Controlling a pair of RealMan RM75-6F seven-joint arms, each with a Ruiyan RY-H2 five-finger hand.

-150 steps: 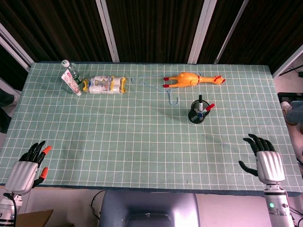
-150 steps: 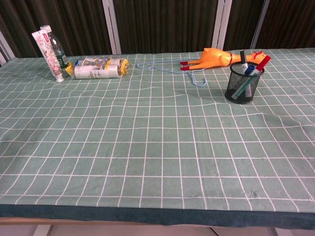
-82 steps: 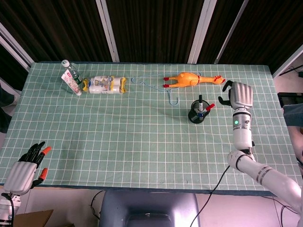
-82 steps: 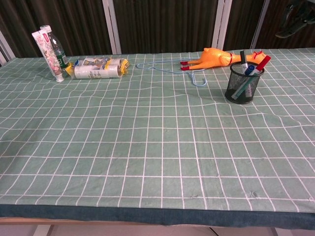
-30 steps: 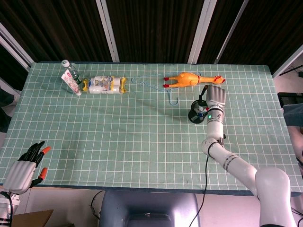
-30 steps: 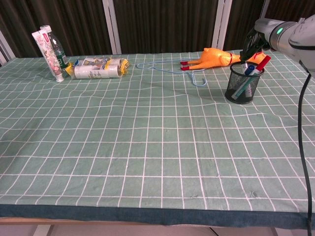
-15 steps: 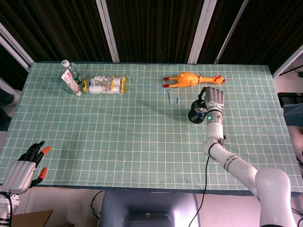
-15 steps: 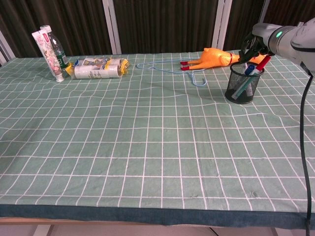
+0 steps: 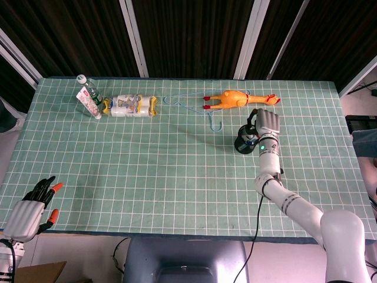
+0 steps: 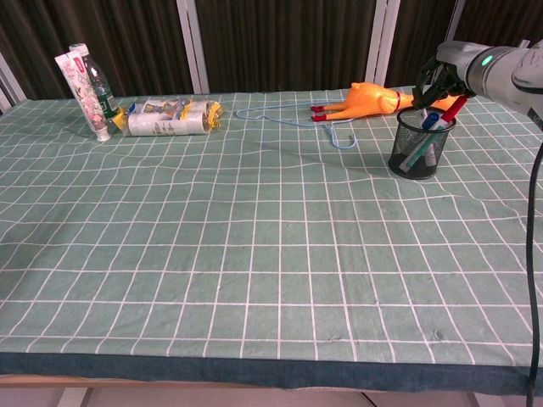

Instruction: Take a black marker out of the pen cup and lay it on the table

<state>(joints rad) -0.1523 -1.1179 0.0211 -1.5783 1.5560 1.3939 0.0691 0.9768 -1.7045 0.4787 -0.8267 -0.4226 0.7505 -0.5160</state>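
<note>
A black mesh pen cup (image 10: 418,149) (image 9: 243,144) stands at the right back of the table and holds a black marker (image 10: 419,101), a red marker (image 10: 454,108) and a blue one (image 10: 430,121). My right hand (image 10: 439,78) (image 9: 266,125) hangs right over the cup. Its fingers curl down around the black marker's top, and I cannot make out whether they pinch it. My left hand (image 9: 28,211) rests off the table's near left corner, fingers spread, holding nothing.
A yellow rubber chicken (image 10: 366,99) and a blue wire hanger (image 10: 288,119) lie just behind and left of the cup. At the far left stand a toothpaste tube (image 10: 85,85), a bottle (image 10: 103,93) and a wrapped pack (image 10: 165,119). Green checked cloth (image 10: 254,254) covers the table.
My right hand came from the near right edge, swung to the pen cup and has sunk slightly onto the marker tops over the last second. The left hand has stayed put.
</note>
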